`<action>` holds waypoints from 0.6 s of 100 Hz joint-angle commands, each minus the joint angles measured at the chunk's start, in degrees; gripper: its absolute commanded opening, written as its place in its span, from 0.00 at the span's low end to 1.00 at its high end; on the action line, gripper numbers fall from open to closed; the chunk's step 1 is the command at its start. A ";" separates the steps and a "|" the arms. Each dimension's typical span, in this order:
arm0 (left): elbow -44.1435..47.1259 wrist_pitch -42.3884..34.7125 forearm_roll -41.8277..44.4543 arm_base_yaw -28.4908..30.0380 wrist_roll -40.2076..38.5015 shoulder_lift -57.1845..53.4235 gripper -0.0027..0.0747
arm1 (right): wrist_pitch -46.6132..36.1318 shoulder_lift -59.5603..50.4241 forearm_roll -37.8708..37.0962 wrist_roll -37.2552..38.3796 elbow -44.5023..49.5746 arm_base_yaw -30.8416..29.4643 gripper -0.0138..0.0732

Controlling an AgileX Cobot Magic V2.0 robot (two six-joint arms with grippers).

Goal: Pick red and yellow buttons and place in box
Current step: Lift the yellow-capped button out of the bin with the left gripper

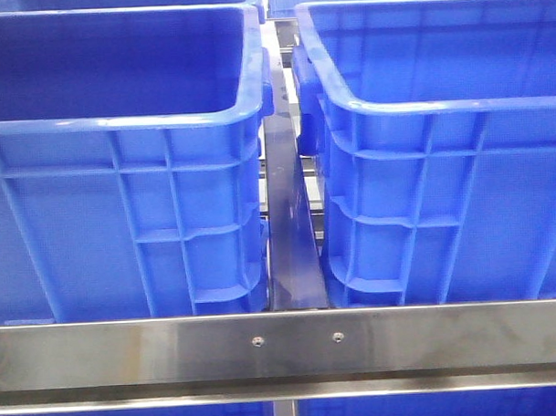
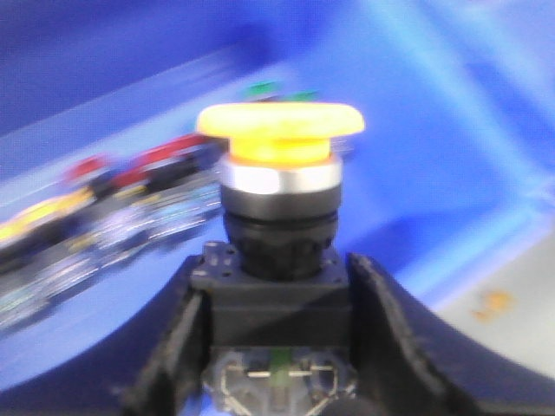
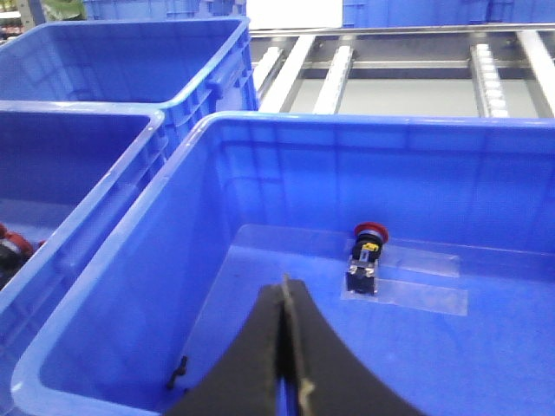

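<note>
Clamped between the dark fingers [image 2: 173, 338] of the left gripper [image 2: 279, 347]: a yellow button [image 2: 279, 130], held by its black square base in the lower centre of the left wrist view, long axis upright, broad mushroom cap on top. Glossy yellow plastic over a bright metal collar, then a ribbed black barrel. Blurred behind it, at middle left, a heap of further red and yellow buttons [image 2: 104, 186] on a blue floor; too smeared to count.

Pressed together with nothing between them, at the bottom centre of the right wrist view, the padded fingers of the right gripper [image 3: 284, 347]. Beyond, right of centre, a red button [image 3: 368, 258] already resting on the floor of the smooth blue plastic box [image 3: 113, 286], close to the far wall.

Neither arm visible from the front: only two ribbed blue crates [image 1: 141, 222] above a brushed steel rail [image 1: 283, 340].

Probably next: carrying the yellow button across to that box, the left arm being the loaded one.
</note>
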 commanded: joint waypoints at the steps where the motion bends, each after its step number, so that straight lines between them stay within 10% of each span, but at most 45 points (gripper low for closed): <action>1: -1.39 -2.74 -4.32 -4.40 1.46 -0.51 0.01 | -1.23 -0.01 1.11 -0.37 -1.42 -0.30 0.08; 39: -1.39 -10.67 -6.07 -25.16 3.70 3.37 0.01 | 0.18 -0.01 1.11 -0.37 -1.42 -0.30 0.11; 60: -1.39 -12.65 -5.96 -28.71 3.70 4.70 0.01 | 3.30 -0.01 2.20 -0.37 -1.42 -0.30 0.51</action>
